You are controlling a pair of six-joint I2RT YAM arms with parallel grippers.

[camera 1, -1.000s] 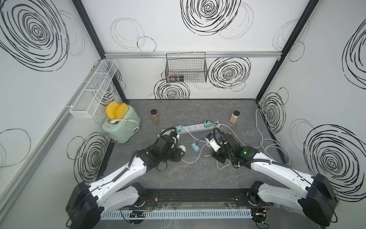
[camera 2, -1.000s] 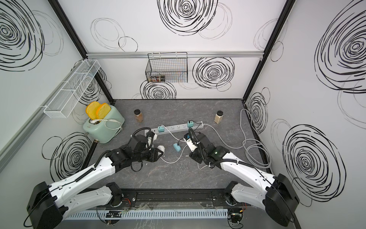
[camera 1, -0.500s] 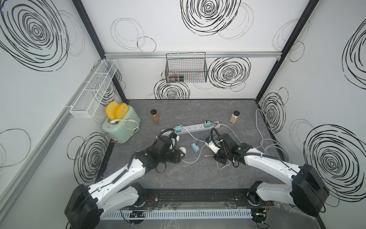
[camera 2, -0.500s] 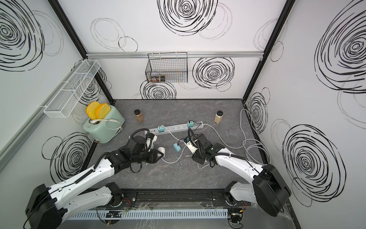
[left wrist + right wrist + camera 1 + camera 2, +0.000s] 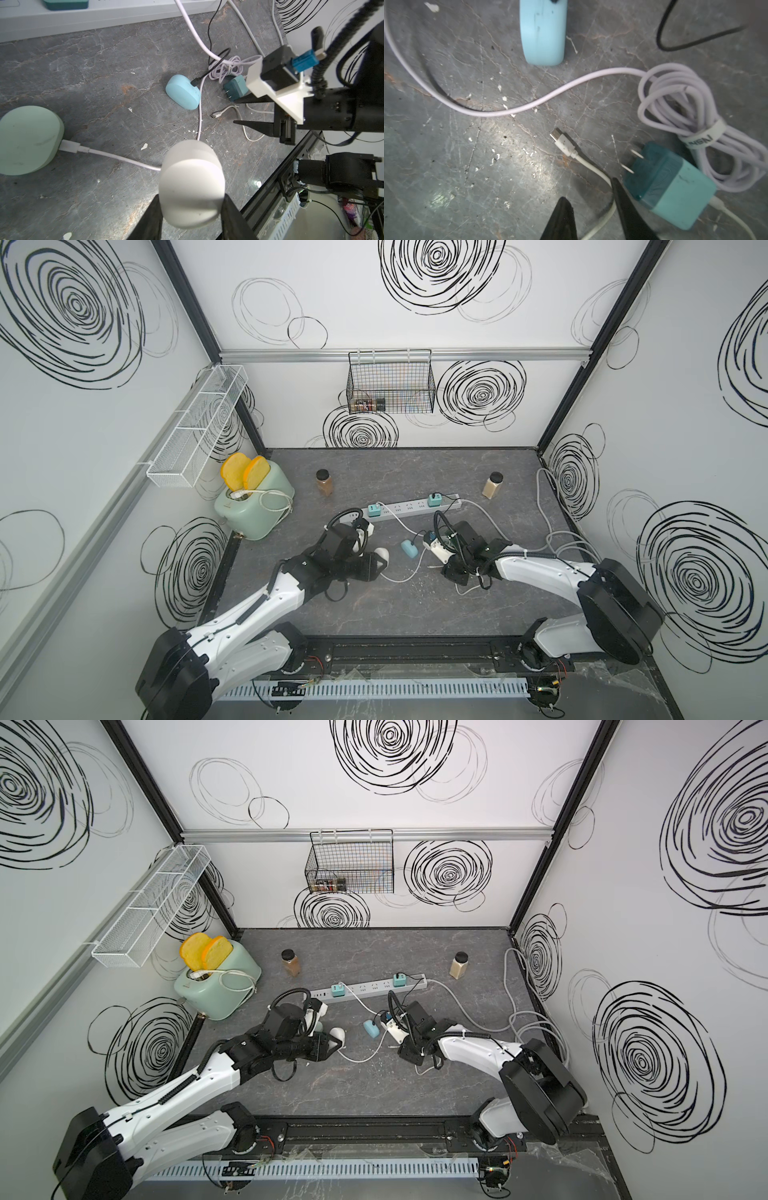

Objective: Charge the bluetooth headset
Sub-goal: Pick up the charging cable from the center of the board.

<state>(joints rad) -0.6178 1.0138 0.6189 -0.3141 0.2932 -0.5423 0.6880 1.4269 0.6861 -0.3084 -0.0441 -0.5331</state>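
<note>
Near the middle of the desk [image 5: 374, 472], on the front-edge side of the power strip [image 5: 409, 511], a mint case [image 5: 27, 141] lies with a white lead plugged into it. Just right of it the left hand [image 5: 192, 200] is clamped narrowly on the white headset case [image 5: 191, 180], one finger on each side. Next comes a blue case [image 5: 184, 94] with a black lead [image 5: 209, 72] in its socket. Further right the right hand [image 5: 588, 190] stands half wide, its fingers astride the white charging cable [image 5: 591, 166] without pinching it; the free plug [image 5: 562, 143] lies bare on the desk, and a teal adapter [image 5: 672, 193] sits just beside the hand.
</note>
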